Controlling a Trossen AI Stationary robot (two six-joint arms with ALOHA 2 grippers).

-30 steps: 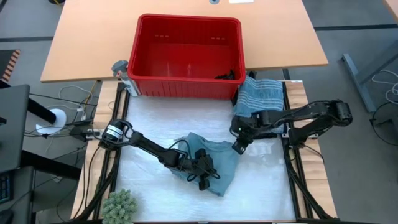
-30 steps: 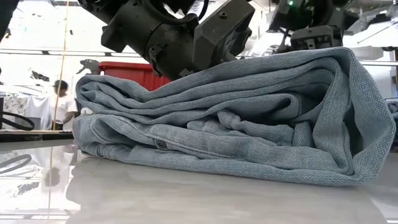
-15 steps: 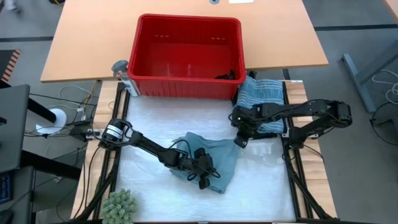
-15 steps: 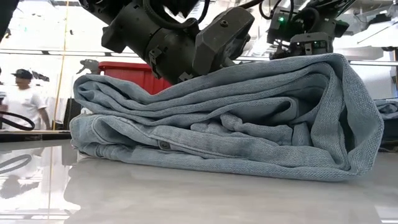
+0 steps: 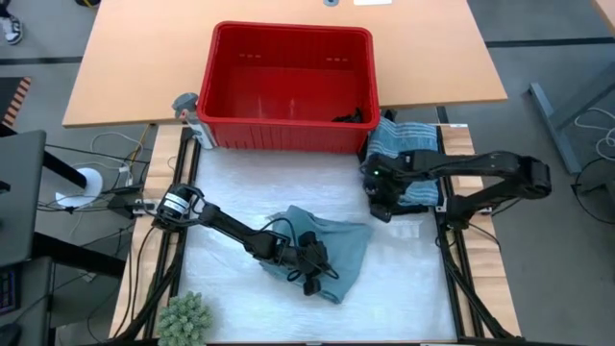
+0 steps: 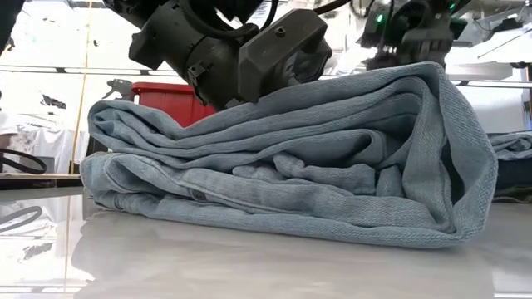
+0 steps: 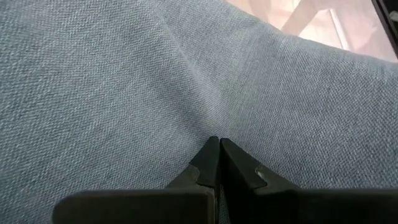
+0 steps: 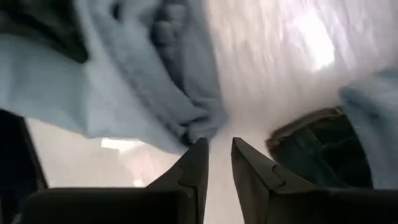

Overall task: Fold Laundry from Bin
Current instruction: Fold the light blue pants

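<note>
A: Firstly, the left gripper (image 7: 217, 144): its fingers are seen pressed together, tips set down against the light blue garment (image 5: 332, 252) at mid-table. Whether a fold of cloth is pinched between them or merely pushed on cannot be told from the wrist view.

B: Noted. The right gripper (image 8: 217, 144) is seen with a narrow gap between its fingers and nothing held; from above it hangs at the table's right side, at the edge of the striped garment (image 5: 404, 144), which lies beside the bin (image 5: 288, 88).

A: Risk, judged: if the left tips are only resting, any drag across the garment would be expected to rumple the layered stack seen in the low view rather than carry it. If a single layer is caught, the fold could be pulled open.

B: A second risk is judged on the right: a sweep toward the striped garment with the jaws barely parted could snag its edge and tug it off its place by the frame.

A: Hidden: the contact under the left tips is covered by the wrist itself in the high view and by cloth in the low view.

B: Also hard to make out: a dark item (image 5: 354, 115) at the bin's near right corner, too small to identify. The right gripper is largely cut off in the low view.
</note>
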